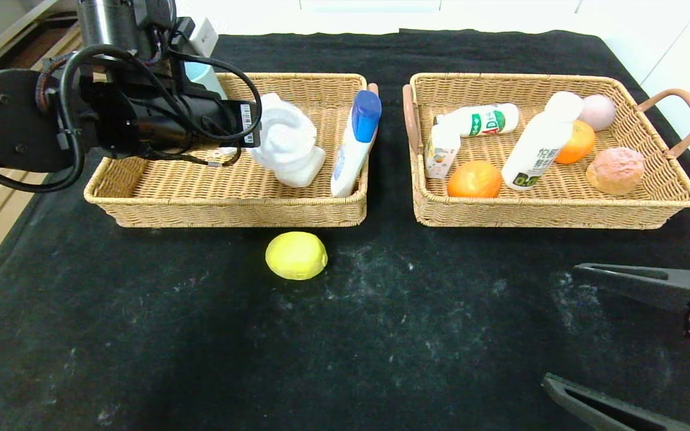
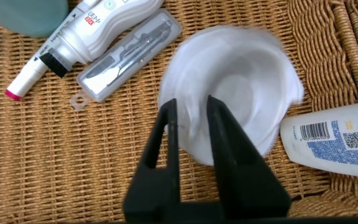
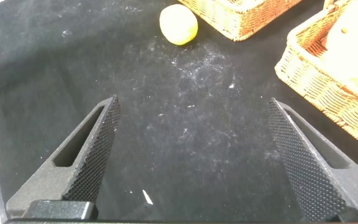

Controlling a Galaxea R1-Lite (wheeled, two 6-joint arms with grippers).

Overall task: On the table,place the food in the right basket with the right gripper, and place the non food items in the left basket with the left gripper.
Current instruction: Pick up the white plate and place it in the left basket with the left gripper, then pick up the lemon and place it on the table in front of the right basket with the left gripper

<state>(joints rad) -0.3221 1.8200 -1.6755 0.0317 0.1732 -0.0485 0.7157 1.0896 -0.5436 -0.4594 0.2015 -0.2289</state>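
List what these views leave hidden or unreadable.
- Head view: the left arm covers the left basket's back corner and the left gripper; the marker and packaged blade show only in the left wrist view.
- Left wrist view: the left gripper straddles the blurred white cup's rim; grip or release unclear.
- Right wrist view: the right basket is cut off, contents blurred.
- Bottle labels: unreadable.

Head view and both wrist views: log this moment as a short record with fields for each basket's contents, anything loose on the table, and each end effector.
left basket: white cup, blue-capped tube, marker, small clear packet
right basket: two white bottles, small carton, two oranges, bun, pale round fruit
loose on table: lemon, just in front of the left basket
left end effector: over the left basket, fingers slightly apart at the white cup's rim
right end effector: well above the cloth near the table's right front, wide open, empty
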